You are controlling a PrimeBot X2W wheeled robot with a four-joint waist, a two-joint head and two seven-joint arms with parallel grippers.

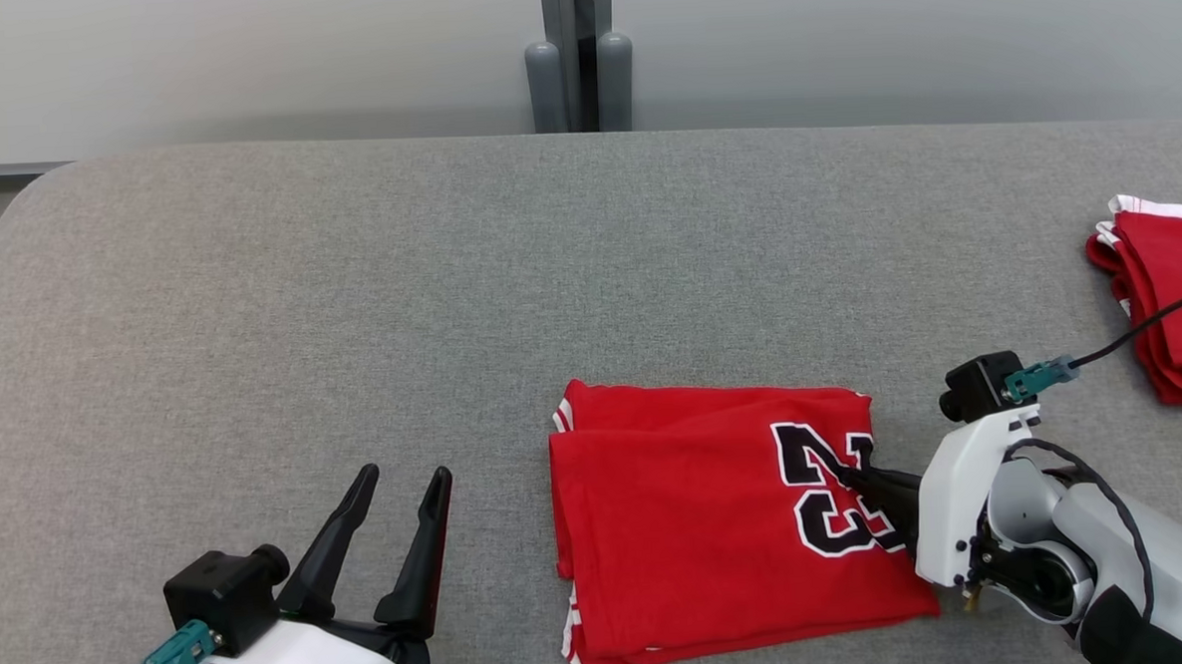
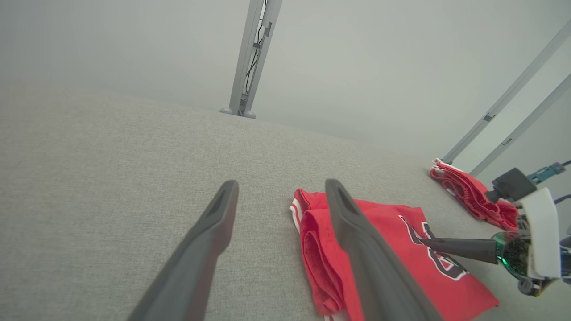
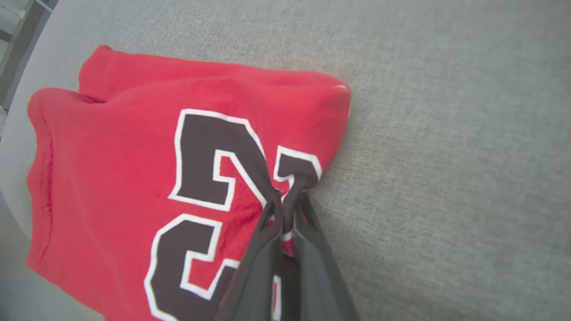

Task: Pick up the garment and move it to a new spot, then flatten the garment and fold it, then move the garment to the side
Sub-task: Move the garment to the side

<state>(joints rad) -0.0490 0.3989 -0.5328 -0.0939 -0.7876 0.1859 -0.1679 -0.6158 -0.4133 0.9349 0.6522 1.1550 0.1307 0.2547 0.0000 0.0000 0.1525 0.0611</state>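
- The left gripper [image 1: 405, 473] is cut off by the head view's bottom edge, below its wrist.
- In the left wrist view, one of its fingers [image 2: 357, 240] hides a strip of the folded red garment [image 2: 392, 220].
- The right gripper [image 1: 842, 473] covers part of the black number [image 1: 822, 492], so its digits cannot be read whole.
- A second red garment [image 1: 1173, 297] runs off the head view's right edge.
- The right wrist view's bottom edge cuts off the folded red garment's near part.

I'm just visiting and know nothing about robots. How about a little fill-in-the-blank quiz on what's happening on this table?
The folded jersey is ____ with a black number.
The right gripper pinches the ____'s edge.
The left gripper stands ____.
Another red garment lies on the far ____ of the table.
Missing: red, jersey, open, right.
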